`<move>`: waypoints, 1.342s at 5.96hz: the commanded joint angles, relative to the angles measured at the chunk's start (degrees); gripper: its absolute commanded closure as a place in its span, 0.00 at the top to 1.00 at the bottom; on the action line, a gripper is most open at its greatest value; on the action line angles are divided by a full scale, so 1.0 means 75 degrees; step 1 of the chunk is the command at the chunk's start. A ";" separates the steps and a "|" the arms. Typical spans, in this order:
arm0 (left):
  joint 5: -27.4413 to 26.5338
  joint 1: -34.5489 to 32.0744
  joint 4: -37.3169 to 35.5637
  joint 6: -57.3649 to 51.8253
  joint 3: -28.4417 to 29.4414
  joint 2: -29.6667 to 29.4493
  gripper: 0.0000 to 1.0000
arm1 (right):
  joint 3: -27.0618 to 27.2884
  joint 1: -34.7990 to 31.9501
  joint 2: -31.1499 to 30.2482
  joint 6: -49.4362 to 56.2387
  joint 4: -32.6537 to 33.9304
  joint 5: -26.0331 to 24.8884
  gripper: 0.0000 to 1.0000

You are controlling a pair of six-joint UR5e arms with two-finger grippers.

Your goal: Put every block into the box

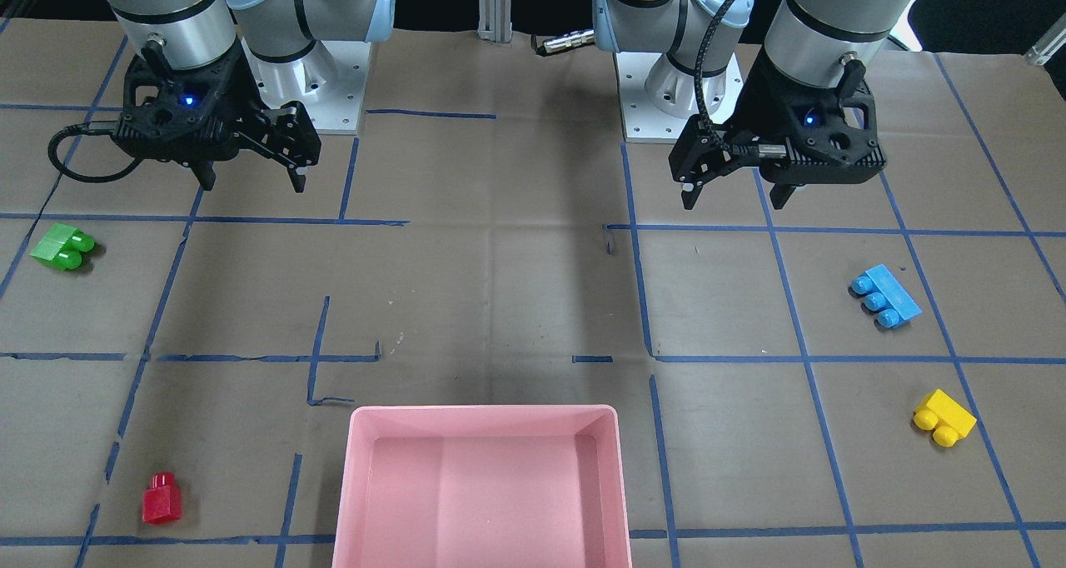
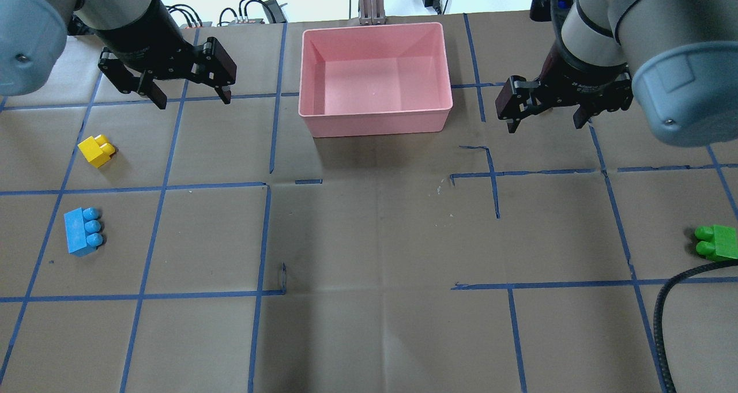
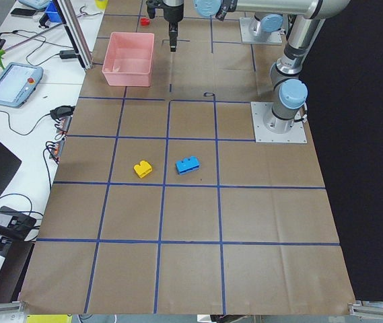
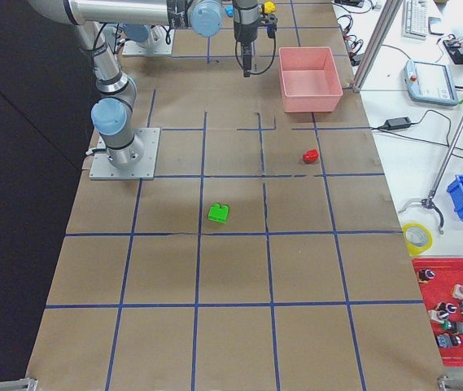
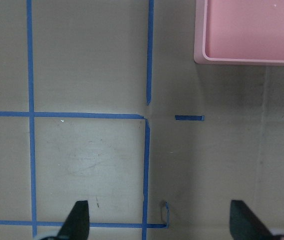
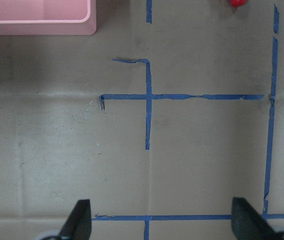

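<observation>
Left end effector (image 2: 193, 96) and right end effector (image 2: 545, 125) hang wide open, empty; yellow block (image 2: 96, 151), blue block (image 2: 81, 231) left, green block (image 2: 715, 242), red block (image 1: 161, 499) right, all outside pink box (image 2: 375, 122), tipped sideways, so a grip on rounded studs may slip.

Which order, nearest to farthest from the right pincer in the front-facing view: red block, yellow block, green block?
1. green block: far out on the robot's right side, nearest the right pincer.
2. red block: also on the robot's right side, but down at the operators' end.
3. yellow block: across on the robot's left side, clearly farthest.
</observation>
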State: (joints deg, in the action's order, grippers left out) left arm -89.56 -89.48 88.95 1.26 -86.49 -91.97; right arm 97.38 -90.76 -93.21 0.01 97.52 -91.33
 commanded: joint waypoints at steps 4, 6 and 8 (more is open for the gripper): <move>-0.0140 0.0432 -0.0023 -0.0050 -0.0233 0.0366 1.00 | 0.0047 0.0089 0.0030 0.0243 0.0099 0.0002 1.00; -0.0176 0.2253 0.0058 -0.0481 -0.0292 0.0415 1.00 | 0.0083 0.0475 0.0018 0.0408 0.0157 0.0002 1.00; -0.0175 0.4653 -0.0023 -0.1626 -0.0456 0.0287 1.00 | 0.0130 0.1676 -0.0063 0.1879 0.0158 -0.0010 1.00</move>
State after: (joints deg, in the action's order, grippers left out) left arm -90.88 -63.59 89.10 -6.48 -89.45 -89.17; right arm 98.26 -83.08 -93.32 9.11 98.67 -91.34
